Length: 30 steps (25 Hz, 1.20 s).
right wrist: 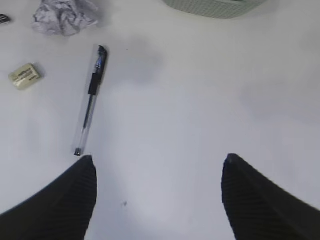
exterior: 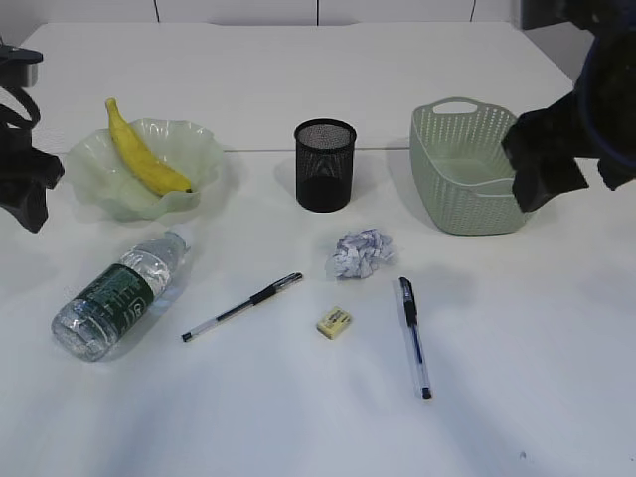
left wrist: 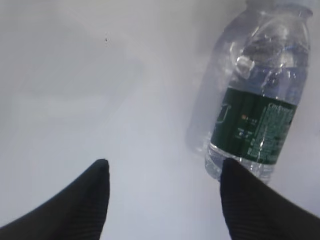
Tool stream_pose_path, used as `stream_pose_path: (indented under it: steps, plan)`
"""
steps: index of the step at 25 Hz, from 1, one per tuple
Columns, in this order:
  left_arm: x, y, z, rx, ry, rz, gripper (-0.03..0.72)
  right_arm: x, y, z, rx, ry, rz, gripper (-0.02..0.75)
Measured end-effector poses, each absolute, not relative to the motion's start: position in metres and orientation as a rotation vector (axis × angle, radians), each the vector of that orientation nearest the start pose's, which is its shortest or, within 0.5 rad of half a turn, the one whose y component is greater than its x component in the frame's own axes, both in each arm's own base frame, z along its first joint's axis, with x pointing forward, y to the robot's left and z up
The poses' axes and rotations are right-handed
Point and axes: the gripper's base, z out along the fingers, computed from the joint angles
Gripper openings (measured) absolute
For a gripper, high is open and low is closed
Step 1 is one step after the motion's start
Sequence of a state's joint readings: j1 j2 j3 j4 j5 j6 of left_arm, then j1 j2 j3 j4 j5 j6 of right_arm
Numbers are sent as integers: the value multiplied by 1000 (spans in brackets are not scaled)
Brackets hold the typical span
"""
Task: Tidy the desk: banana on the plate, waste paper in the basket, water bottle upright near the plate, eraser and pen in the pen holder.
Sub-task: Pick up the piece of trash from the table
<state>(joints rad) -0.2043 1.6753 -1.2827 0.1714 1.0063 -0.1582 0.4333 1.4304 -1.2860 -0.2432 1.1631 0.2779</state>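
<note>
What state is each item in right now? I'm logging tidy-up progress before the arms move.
banana: already on the plate
water bottle: lying on its side
waste paper: crumpled, on the table
pen holder: upright
basket: upright
eraser: on the table
two pens: lying flat
left gripper: open
right gripper: open

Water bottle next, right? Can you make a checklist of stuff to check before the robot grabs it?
1. Left claw open and empty: ok.
2. Water bottle upright near the plate: not ok, it lies on its side.
3. Cap closed: cannot tell.
4. Room around the bottle: ok, the nearest pen lies apart from it.
5. Banana on the plate already: ok.
6. Right claw out of the way: ok, open over bare table by the other pen.
</note>
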Motion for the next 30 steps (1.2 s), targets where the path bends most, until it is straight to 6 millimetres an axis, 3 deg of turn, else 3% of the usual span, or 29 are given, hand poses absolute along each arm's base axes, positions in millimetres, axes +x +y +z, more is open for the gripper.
stream_pose_path:
  steps: [6,13,20,30]
  plan:
    - [325,-58,262,198,2872,101,484,265,111,325,-306,2750,-76,575]
    - [295,-58,264,153,2868,-30,482,284,123,300,-333,2807,-80,575]
    - [276,-62,293,148,2773,-158,471,328,151,284,-349,2808,14,575]
    - [269,-60,295,162,2812,-152,464,393,185,245,-389,2836,19,575]
